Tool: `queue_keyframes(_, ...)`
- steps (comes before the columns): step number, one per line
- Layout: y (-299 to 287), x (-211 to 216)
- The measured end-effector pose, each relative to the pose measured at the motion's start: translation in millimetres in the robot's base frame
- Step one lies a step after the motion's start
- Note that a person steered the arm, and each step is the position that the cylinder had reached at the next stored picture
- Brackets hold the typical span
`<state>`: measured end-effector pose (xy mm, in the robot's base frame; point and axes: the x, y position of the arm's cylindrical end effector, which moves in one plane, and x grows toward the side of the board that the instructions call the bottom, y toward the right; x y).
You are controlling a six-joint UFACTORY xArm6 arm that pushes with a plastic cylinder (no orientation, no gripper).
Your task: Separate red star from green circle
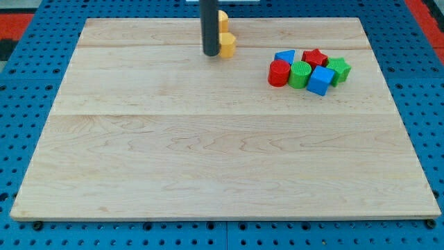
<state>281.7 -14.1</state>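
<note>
Board (208,160): pale wood, near half bare. Cluster of 6 blocks toward 2 o'clock of board centre. Nearest: blue cube (320,80). At its 9 o'clock, green circle (300,73), then red cylinder (279,72), touching in a row. Red star (315,57) sits at 1 o'clock of the green circle, touching it. Green star (338,69) at cluster's 3 o'clock edge; blue triangle (284,57) behind red cylinder. My tip (211,53) rests at 12 o'clock, well apart from cluster, touching yellow block (227,44); second yellow block (222,20) behind. No fingers: bare rod
</note>
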Motion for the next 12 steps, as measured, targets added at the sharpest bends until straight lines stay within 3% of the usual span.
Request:
queue_keyframes(1, -19.4, 5.0)
queue_keyframes(2, -27.6, 35.8)
queue_keyframes(4, 67.7, 27.9)
queue_keyframes(6, 153.2, -52.7)
queue_keyframes(7, 225.4, -52.8)
queue_keyframes(8, 253.7, -19.6)
queue_keyframes(9, 253.1, 29.5)
queue_keyframes(12, 134.2, 61.3)
